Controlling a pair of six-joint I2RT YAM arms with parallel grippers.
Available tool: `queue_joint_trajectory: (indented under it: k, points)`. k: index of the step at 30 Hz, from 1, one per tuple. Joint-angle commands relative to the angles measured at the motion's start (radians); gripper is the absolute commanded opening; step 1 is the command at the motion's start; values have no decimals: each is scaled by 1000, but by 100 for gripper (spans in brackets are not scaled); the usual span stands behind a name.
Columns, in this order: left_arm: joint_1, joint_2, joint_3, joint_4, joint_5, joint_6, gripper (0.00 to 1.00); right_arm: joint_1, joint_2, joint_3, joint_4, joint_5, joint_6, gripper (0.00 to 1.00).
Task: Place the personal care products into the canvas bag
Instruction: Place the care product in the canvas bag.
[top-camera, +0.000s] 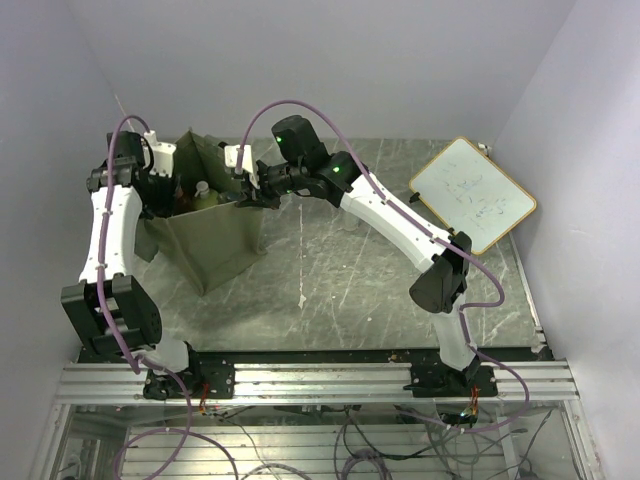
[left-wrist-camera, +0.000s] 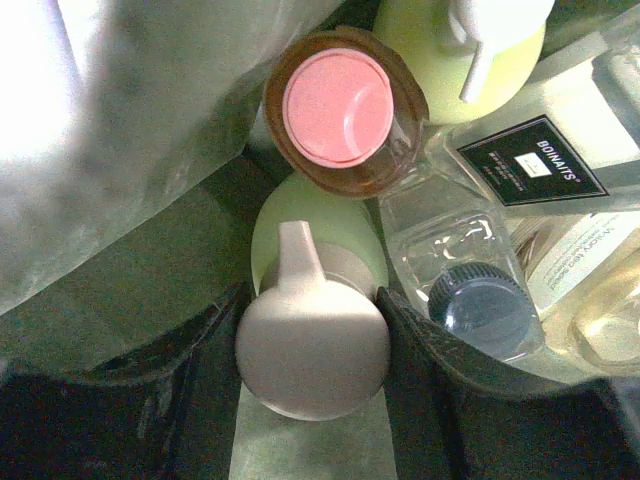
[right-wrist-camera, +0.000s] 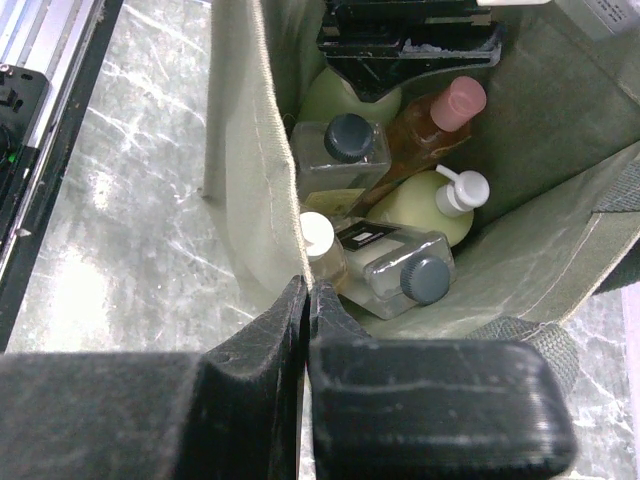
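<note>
One grey marbled table (top-camera: 330, 290) carries everything. Two arms work over it. The left arm (top-camera: 108, 225) rises along the left edge and dips into the bag. The right arm (top-camera: 395, 215) stretches from the near right across to the bag's right rim. One olive-green bag (top-camera: 215, 250) stands upright and open-topped at the far left of the table. One wood-framed whiteboard (top-camera: 472, 195) lies flat at the far right, well apart from the bag.

Six bottles show inside the bag, packed close together:
- Two are yellow-green. The held pump bottle (right-wrist-camera: 335, 98) sits under the left gripper, and the second pump bottle (right-wrist-camera: 425, 210) has a white pump.
- Two are clear and square with dark caps, the first square bottle (right-wrist-camera: 335, 150) and the labelled square bottle (right-wrist-camera: 395, 265).
- One orange bottle (right-wrist-camera: 425, 130) with a pink cap leans between the two yellow-green ones.
- One small white-capped bottle (right-wrist-camera: 318, 235) rests against the bag wall.

The left gripper (left-wrist-camera: 312, 350) has its jaws closed part-way on the top of the held pump bottle, one finger on each side. The right gripper (right-wrist-camera: 305, 300) has its jaws pressed fully together, pinching the fabric of the bag's rim.
</note>
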Motion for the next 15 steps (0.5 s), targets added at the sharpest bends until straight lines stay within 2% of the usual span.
queue_joint_trajectory:
  k: [1, 15]
  points:
    - [10, -44, -32, 130, 50, 66, 8, 0, -54, 47, 39, -31, 14, 0]
    - [10, -20, -103, 161, 92, 106, 14, 7, -58, -32, 51, -18, -1, 0]
